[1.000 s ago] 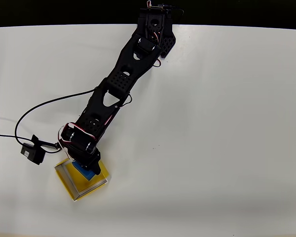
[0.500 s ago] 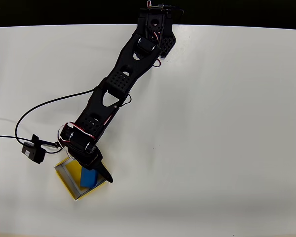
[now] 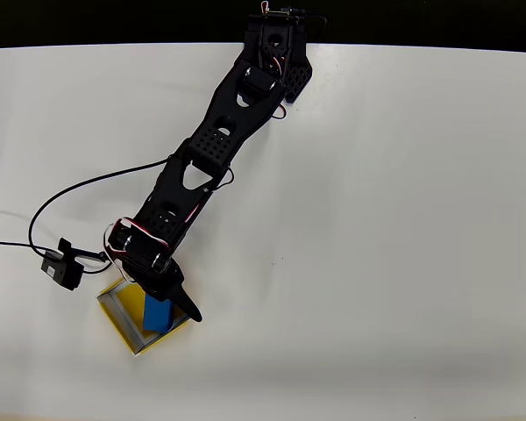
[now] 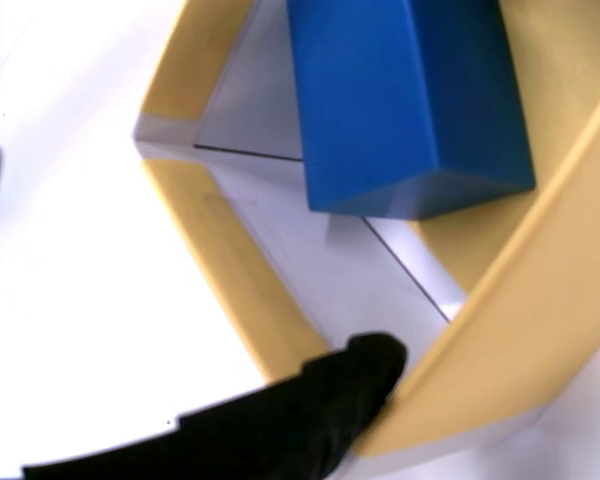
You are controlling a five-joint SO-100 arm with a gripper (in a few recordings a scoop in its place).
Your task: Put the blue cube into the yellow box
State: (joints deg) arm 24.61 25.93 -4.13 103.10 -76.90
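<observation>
- On the arm, above the white desk, there is one small black module with a thin black cable. It sits near the left edge, just beside the box's top-left side but not touching it.
- There is one yellow box. It sits near the desk's front-left part, turned like a diamond, with one corner pointing to the front edge.
- There is one blue cube. It lies inside the yellow box, on the yellow floor, in the right half of the box.
- The cube is a bit longer than it is wide. In the overhead view its long side runs from the back of the desk toward the front, tipped a little.
- In the wrist view the blue cube lies flat in the box, apart from the walls.
- There is one black arm. It reaches from the back edge down to the box.
- The pincer is spread wide and holds nothing. One dark finger sticks out over the box's right corner, and the cube lies free.
- In the wrist view one black fingertip is at the box's wall.
</observation>
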